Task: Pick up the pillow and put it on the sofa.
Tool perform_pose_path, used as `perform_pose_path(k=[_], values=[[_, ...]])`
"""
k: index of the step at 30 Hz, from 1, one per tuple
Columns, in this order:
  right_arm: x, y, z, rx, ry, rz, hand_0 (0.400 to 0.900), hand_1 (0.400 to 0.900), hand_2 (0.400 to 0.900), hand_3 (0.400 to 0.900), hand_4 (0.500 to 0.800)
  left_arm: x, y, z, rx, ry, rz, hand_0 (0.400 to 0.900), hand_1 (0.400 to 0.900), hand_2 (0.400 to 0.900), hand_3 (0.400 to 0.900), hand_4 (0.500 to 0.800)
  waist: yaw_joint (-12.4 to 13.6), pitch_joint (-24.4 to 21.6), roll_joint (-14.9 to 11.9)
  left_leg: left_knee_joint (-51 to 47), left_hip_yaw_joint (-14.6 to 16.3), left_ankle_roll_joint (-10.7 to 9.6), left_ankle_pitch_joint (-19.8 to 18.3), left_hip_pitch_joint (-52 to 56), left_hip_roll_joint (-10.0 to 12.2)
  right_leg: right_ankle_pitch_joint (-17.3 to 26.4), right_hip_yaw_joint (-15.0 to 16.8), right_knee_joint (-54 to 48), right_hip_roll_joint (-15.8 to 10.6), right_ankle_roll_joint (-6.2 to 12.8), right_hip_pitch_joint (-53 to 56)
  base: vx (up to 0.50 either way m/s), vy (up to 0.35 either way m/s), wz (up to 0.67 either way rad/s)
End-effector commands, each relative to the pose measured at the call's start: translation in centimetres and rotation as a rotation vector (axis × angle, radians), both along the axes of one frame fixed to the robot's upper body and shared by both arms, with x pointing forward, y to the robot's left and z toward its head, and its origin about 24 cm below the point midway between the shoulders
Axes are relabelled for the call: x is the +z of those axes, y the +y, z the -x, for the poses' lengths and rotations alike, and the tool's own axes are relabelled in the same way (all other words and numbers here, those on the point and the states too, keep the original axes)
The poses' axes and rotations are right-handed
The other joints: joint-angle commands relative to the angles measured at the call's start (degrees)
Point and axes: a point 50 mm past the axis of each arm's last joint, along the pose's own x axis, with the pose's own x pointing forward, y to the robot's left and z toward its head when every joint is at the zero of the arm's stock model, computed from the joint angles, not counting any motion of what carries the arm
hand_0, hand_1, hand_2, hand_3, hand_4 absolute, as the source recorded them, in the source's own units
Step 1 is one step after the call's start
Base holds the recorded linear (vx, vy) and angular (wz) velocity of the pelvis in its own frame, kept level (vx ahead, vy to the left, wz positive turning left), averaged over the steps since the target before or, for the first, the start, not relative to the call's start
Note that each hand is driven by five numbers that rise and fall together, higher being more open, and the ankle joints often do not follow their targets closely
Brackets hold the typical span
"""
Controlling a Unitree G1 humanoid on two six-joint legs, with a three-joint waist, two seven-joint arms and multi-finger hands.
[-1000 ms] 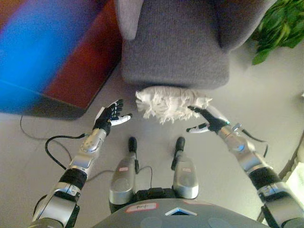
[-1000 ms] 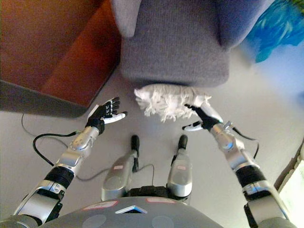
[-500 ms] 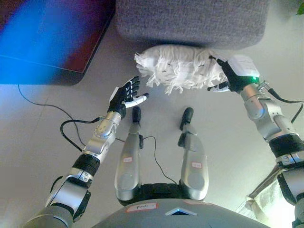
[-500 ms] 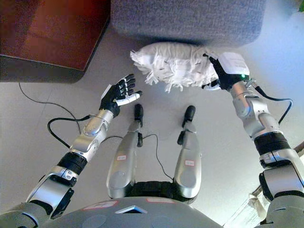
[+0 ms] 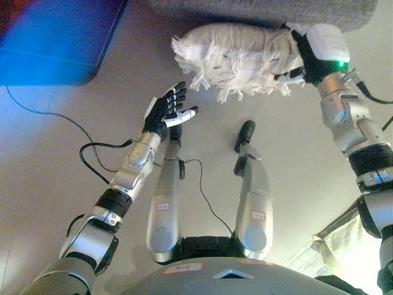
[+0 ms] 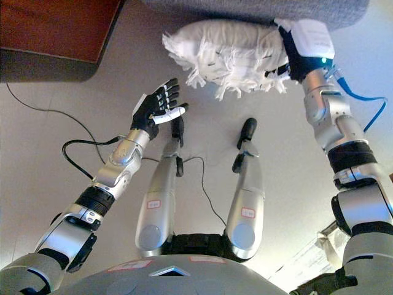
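A: Where does the pillow (image 6: 227,52) lie, and which way does it run?

B: It lies on the pale floor (image 6: 49,160), right against the front edge of the grey sofa (image 6: 245,7). Its long axis runs from the robot's left to its right, along that front edge. It is white and shaggy, with loose fringes hanging off its near side and its left end.

A: What does the right hand (image 6: 301,46) do?

B: It sits at the right end of the pillow, its back turned up. The fingers reach into the fringe at that end; whether they are clenched on the cloth cannot be told, since the tips are lost among the white strands.

A: And the left hand (image 5: 167,114)?

B: It hovers near the left end of the pillow, below it in the view and apart from it. The palm faces the pillow and the fingers (image 5: 178,98) are spread and released, holding nothing.

A: What is cut off or hard to make out?

B: Only a narrow strip of the sofa shows at the top edge. The far side of the pillow is hidden against it. A reddish-brown piece of furniture (image 6: 55,31) is cut off at the upper left, so its kind cannot be told.
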Motion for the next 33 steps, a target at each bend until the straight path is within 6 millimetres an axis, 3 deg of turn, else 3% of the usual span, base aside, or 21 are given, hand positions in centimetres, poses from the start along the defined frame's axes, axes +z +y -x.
perform_pose_path(k=[1,6,16,25,26,32,33], values=[[5.6,-0.5,-0.1,0.0,-0.209,0.018,0.9,0.9,0.9,0.9,0.8,2.9,-0.5,0.6,-0.04,-0.153,0.089,0.9,0.9,0.9,0.9,0.8,0.6,0.34,0.08,11.99,0.37,0.54,-10.44,-4.39,0.58,-2.66,1.73,6.35,0.1,2.24,-3.74,0.0,0.0,0.0],[7.8,0.0,-0.4,0.019,-0.244,0.013,0.9,0.9,0.9,0.9,0.8,3.8,-0.6,0.6,-0.049,-0.183,0.1,0.9,0.9,0.9,0.9,0.8,1.08,0.34,0.2,17.54,0.15,0.91,-12.52,-10.45,0.27,-5.03,2.77,12.23,-0.27,1.96,-9.73,0.0,0.013,-0.01],[9.1,1.0,-1.3,0.045,-0.233,-0.036,0.9,0.9,0.9,0.9,0.8,4.1,-0.7,0.6,-0.043,-0.183,0.128,0.9,0.9,0.9,0.9,0.8,1.79,0.34,-0.06,23.08,-0.86,1.48,-13.94,-18.42,-0.67,-7.69,3.02,18.99,-0.88,1.67,-17.2,0.01,0.005,0.04],[11.4,2.0,-1.7,0.057,-0.26,-0.016,0.9,0.9,0.9,0.9,0.8,4.4,-0.7,0.6,-0.038,-0.188,0.143,0.9,0.9,0.9,0.9,0.8,2.15,0.34,-0.42,24.56,-1.47,1.36,-13.87,-21.76,-0.91,-7.61,3.01,20.13,-0.77,1.46,-20.6,0.01,-0.002,0.0],[11.6,2.0,-1.8,0.051,-0.26,-0.011,0.9,0.9,0.9,0.9,0.8,4.3,-0.7,0.7,-0.037,-0.184,0.147,0.9,0.9,0.9,0.9,0.8,2.37,0.34,-0.41,25.17,-1.64,1.13,-15.82,-20.96,-0.53,-9.5,3.26,21.12,-0.47,2.0,-20.11,0.08,-0.026,-0.06],[14.1,3.5,-2.4,0.042,-0.284,0.017,0.9,0.9,0.9,0.9,0.8,4.2,-0.6,0.6,-0.029,-0.17,0.148,0.9,0.9,0.9,0.9,0.8,2.55,0.34,-0.93,25.25,-1.78,0.99,-15.63,-21.88,-0.47,-9.51,3.18,21.16,-0.21,1.83,-20.92,0.01,-0.001,-0.02],[14.3,4.1,-2.6,0.051,-0.271,0.021,0.4,0.4,0.4,0.4,0.5,4.2,-0.6,0.6,-0.03,-0.167,0.145,0.9,0.9,0.9,0.9,0.8,2.55,0.34,-1.08,25.2,-1.84,0.95,-15.56,-21.93,-0.49,-9.51,3.06,21.08,-0.18,1.76,-20.86,0.0,0.0,0.0]])
